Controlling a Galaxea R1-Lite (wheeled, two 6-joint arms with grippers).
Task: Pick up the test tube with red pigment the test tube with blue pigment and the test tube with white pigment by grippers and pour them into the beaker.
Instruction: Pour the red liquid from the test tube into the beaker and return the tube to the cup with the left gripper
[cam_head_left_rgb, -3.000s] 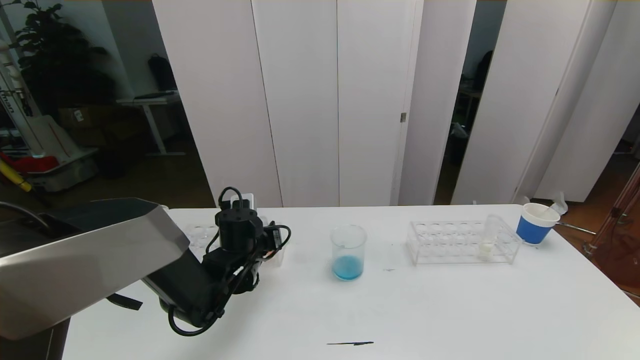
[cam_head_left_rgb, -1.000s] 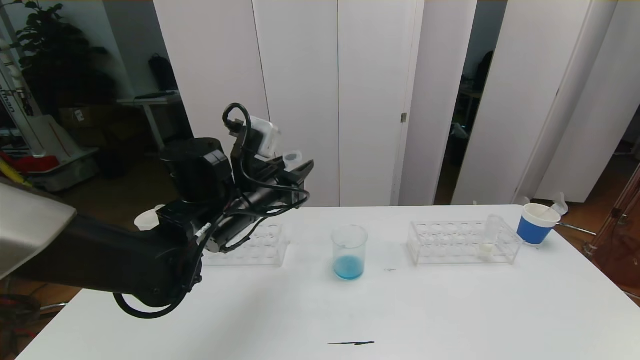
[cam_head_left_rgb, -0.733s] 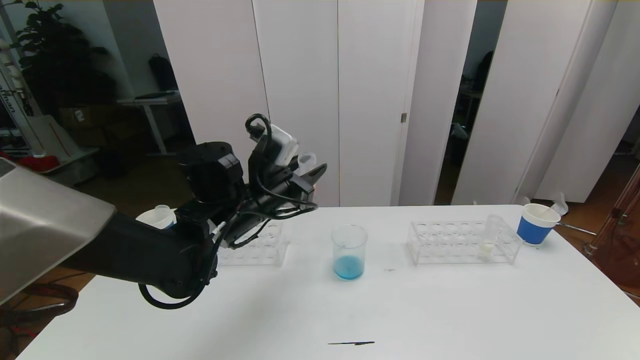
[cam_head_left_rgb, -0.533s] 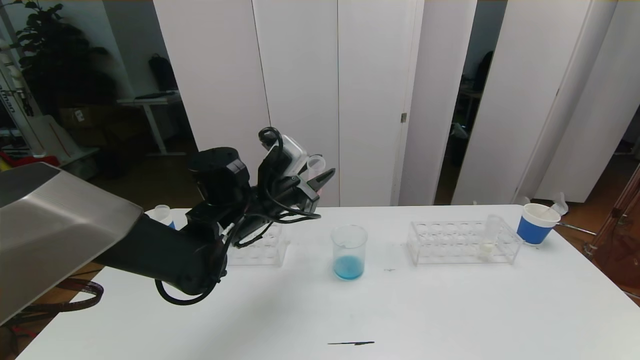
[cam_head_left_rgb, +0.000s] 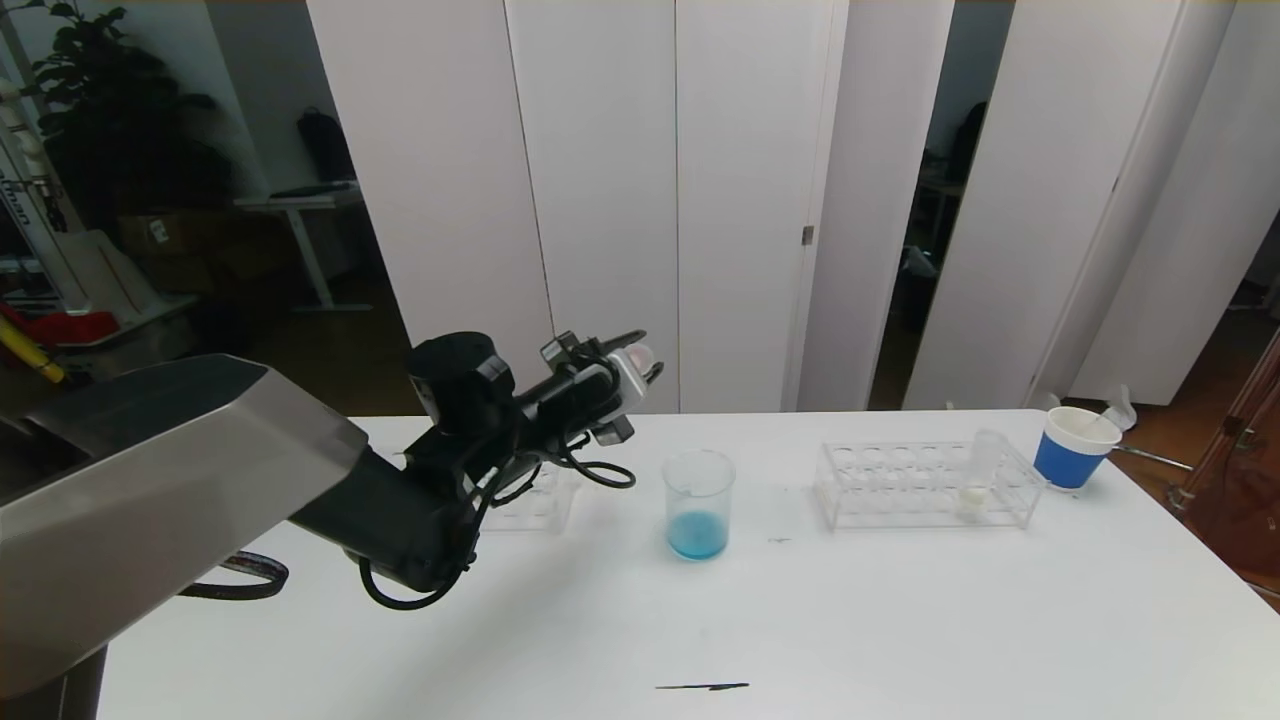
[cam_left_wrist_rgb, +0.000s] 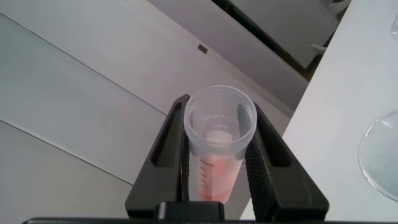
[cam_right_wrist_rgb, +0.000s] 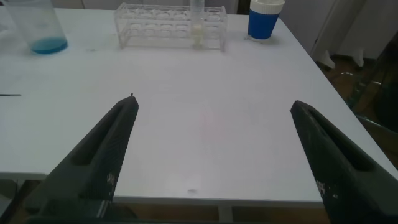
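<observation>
My left gripper (cam_head_left_rgb: 628, 362) is shut on the test tube with red pigment (cam_left_wrist_rgb: 217, 146), a clear tube with pink-red at its bottom. It hangs tilted in the air, up and to the left of the beaker (cam_head_left_rgb: 697, 504). The beaker stands mid-table with blue liquid in its bottom; its rim (cam_left_wrist_rgb: 380, 158) shows in the left wrist view. The test tube with white pigment (cam_head_left_rgb: 977, 476) stands upright in the right-hand clear rack (cam_head_left_rgb: 905, 487). No test tube with blue pigment is in view. My right gripper (cam_right_wrist_rgb: 213, 103) is open and empty over the table's near right part.
A blue-banded paper cup (cam_head_left_rgb: 1074, 446) stands at the far right beyond the rack. Another clear rack (cam_head_left_rgb: 535, 497) sits behind my left arm. A thin dark streak (cam_head_left_rgb: 701, 687) lies near the table's front edge. The right wrist view shows beaker (cam_right_wrist_rgb: 41, 26), rack (cam_right_wrist_rgb: 163, 25) and cup (cam_right_wrist_rgb: 265, 18).
My left arm has carried the red tube rightward and lower, closer to the beaker, and turned the wrist so the tube is tilted. The right gripper has stayed put.
</observation>
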